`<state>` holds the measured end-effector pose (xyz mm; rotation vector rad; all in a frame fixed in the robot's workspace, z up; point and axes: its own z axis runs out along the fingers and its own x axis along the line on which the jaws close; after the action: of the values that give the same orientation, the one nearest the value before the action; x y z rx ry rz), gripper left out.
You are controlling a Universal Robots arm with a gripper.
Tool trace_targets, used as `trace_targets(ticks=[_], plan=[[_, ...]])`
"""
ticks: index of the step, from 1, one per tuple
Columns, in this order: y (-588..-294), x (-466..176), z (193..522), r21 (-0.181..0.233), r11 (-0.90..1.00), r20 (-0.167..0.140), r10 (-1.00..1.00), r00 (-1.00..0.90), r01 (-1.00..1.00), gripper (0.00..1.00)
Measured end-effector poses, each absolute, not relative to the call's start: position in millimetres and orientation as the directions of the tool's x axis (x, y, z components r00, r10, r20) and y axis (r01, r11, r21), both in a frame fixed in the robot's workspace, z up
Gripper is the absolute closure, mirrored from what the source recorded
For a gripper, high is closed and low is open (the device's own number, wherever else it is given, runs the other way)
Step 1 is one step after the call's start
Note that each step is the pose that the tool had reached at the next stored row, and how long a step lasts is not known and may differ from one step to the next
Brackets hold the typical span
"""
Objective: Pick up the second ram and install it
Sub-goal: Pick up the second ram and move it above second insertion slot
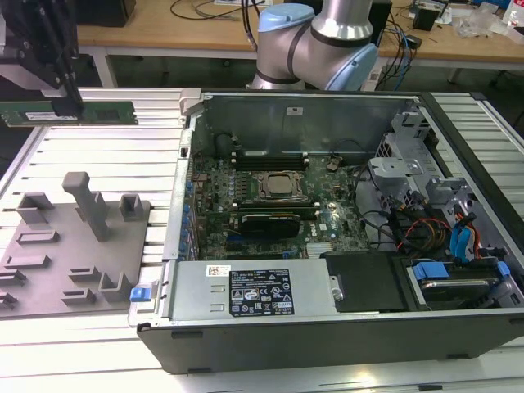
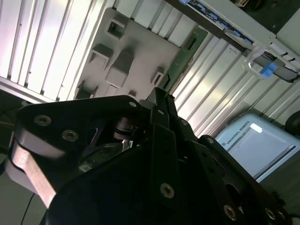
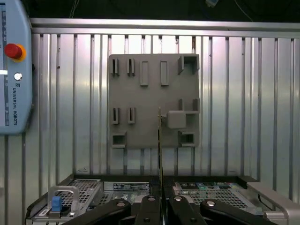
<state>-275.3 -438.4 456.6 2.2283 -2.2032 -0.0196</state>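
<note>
The second ram (image 1: 90, 113) is a long, thin green stick, held level and high over the ribbed table at the exterior view's left. My gripper (image 1: 67, 102) is shut on it from above, near its middle. The first wrist view has the stick edge-on as a thin line (image 3: 160, 140) running out from my fingertips (image 3: 151, 202), over the grey holder plate (image 3: 154, 101). Its green face (image 2: 185, 58) juts past the black fingers (image 2: 161, 108) in the second wrist view. The open computer case (image 1: 327, 319) with its motherboard (image 1: 274, 192) lies to the exterior view's right, well apart from the stick.
Below the gripper lies the grey holder plate (image 1: 74, 254) with an upright post (image 1: 86, 205) and slotted blocks. Inside the case are a square processor socket (image 1: 278, 187), a black card (image 1: 266, 223), cables and drive bays (image 1: 442, 221). The arm's base (image 1: 315, 41) stands behind the case. A pendant (image 3: 14, 70) rests on the table.
</note>
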Motion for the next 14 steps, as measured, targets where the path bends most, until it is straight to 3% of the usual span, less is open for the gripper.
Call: trace_targets(ticks=[14], plan=[[-437.5,-232.5,456.5,0.017,-0.011,-0.003,-1.000,0.011,-1.000,0.87]])
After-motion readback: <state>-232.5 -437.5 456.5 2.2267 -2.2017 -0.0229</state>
